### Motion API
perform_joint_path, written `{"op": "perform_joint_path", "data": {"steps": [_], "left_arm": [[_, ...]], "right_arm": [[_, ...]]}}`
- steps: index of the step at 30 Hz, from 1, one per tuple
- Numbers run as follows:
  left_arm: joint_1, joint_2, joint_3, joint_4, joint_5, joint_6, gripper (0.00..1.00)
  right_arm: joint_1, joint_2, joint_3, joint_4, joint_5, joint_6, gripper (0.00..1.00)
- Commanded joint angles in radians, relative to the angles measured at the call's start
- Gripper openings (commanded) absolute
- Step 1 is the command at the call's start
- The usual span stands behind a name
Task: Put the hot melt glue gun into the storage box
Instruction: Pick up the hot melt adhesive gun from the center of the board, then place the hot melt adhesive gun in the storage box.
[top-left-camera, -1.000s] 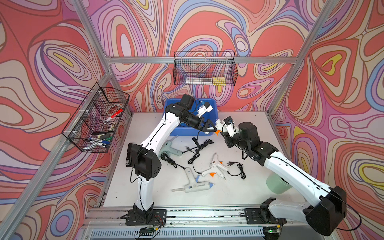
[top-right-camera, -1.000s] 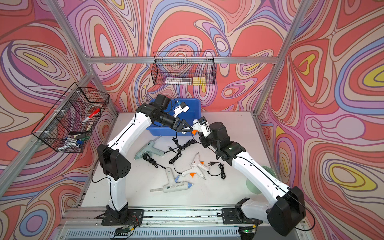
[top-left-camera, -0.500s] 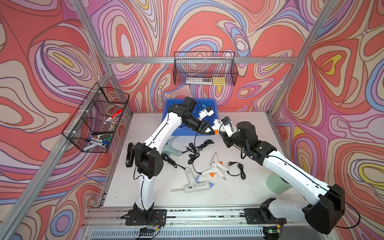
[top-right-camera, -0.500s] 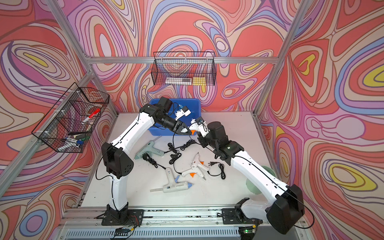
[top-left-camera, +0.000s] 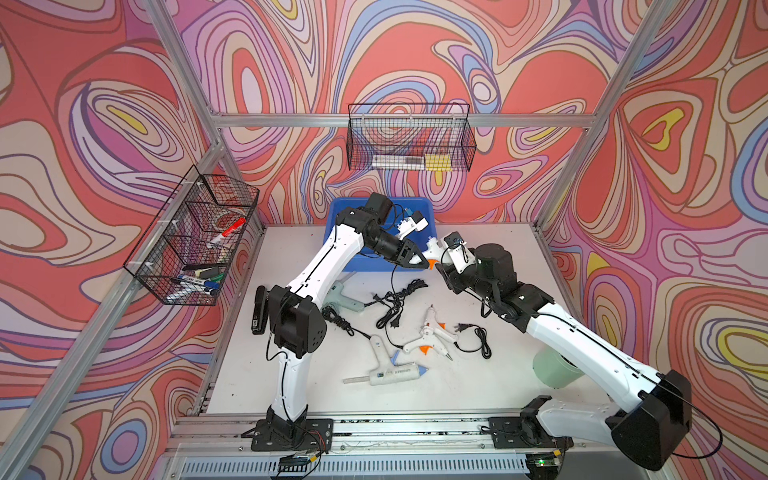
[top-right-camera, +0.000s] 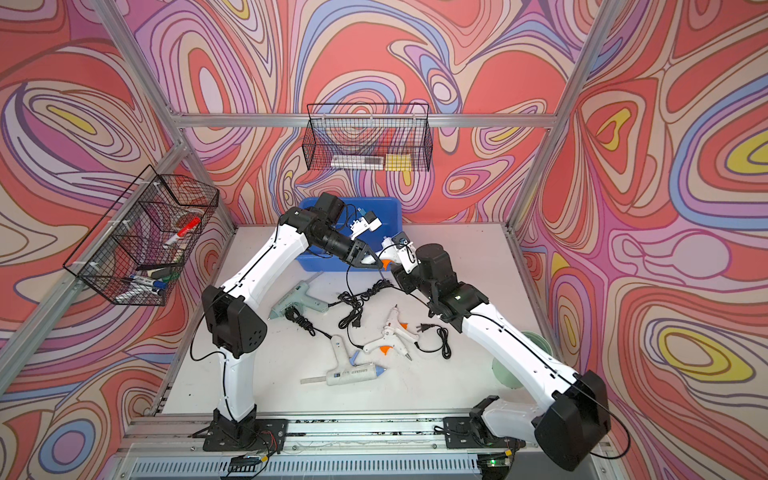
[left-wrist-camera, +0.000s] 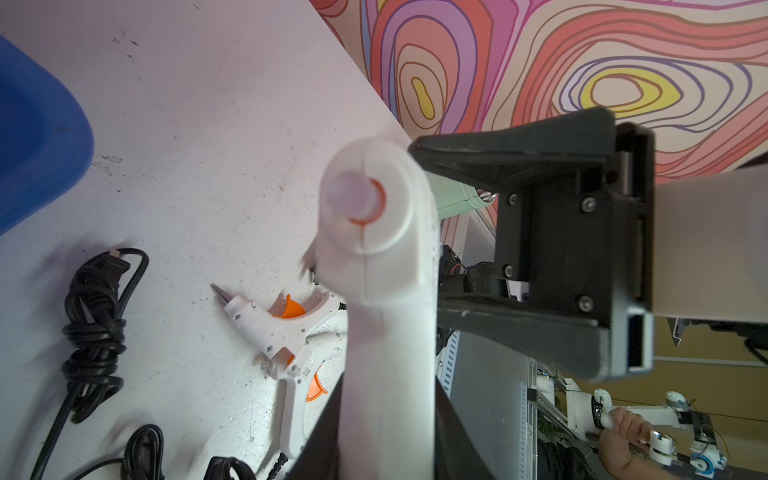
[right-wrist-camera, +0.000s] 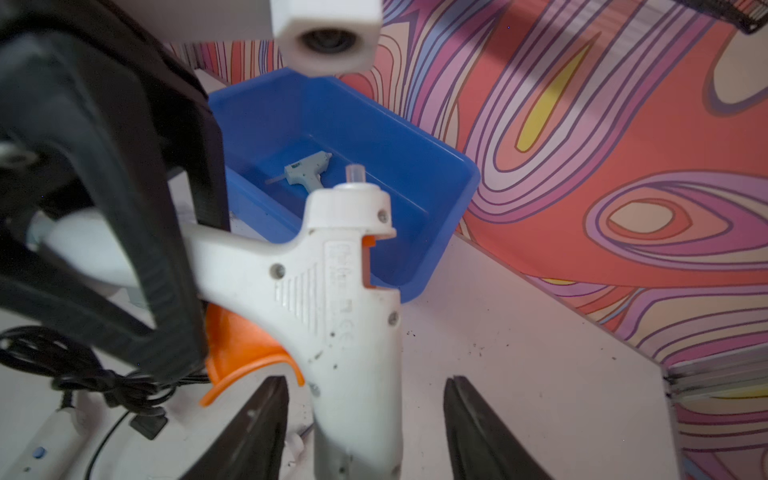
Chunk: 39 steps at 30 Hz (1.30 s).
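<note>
Left gripper (top-right-camera: 372, 262) pinches the white glue gun (right-wrist-camera: 340, 282) by its handle; my right gripper (right-wrist-camera: 365, 380) stands spread around the barrel. My blue storage box (right-wrist-camera: 399, 141) lies just beyond the gun's rear end, nearest my left arm.

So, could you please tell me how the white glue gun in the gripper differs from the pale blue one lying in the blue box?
The white glue gun has an orange trigger; the pale blue glue gun looks one colour throughout. The white one hangs in the air outside the storage box, its handle clamped in the left gripper; the pale blue one lies on the box's floor. Both are pistol-shaped.
</note>
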Motion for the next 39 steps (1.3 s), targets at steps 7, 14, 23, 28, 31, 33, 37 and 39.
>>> {"op": "perform_joint_path", "data": {"steps": [7, 14, 23, 28, 31, 33, 37, 39], "left_arm": [[0.1, -0.144, 0.017, 0.32, -0.032, -0.308, 0.0], [0.2, -0.172, 0.016, 0.548, -0.052, -0.545, 0.0], [0.296, -0.134, 0.086, 0.789, 0.022, -0.665, 0.0], [0.353, -0.087, 0.159, 0.852, 0.079, -0.72, 0.0], [0.385, -0.092, 0.16, 0.9, 0.096, -0.735, 0.0], [0.403, -0.101, 0.151, 0.914, 0.089, -0.714, 0.0], [0.438, -0.109, 0.141, 0.879, 0.029, -0.641, 0.0], [0.463, -0.101, 0.141, 0.887, 0.013, -0.651, 0.0]], "right_arm": [[0.005, -0.182, -0.121, 0.142, 0.096, 0.069, 0.98], [0.005, -0.263, -0.196, 0.193, 0.199, 0.125, 0.98], [0.005, -0.273, -0.215, 0.182, 0.17, 0.145, 0.98], [0.005, -0.267, -0.214, 0.182, 0.163, 0.147, 0.98], [0.005, -0.262, -0.214, 0.184, 0.157, 0.15, 0.98], [0.005, -0.257, -0.214, 0.185, 0.146, 0.15, 0.98], [0.005, -0.243, -0.209, 0.182, 0.132, 0.15, 0.98], [0.005, -0.237, -0.202, 0.174, 0.129, 0.151, 0.98]]}}
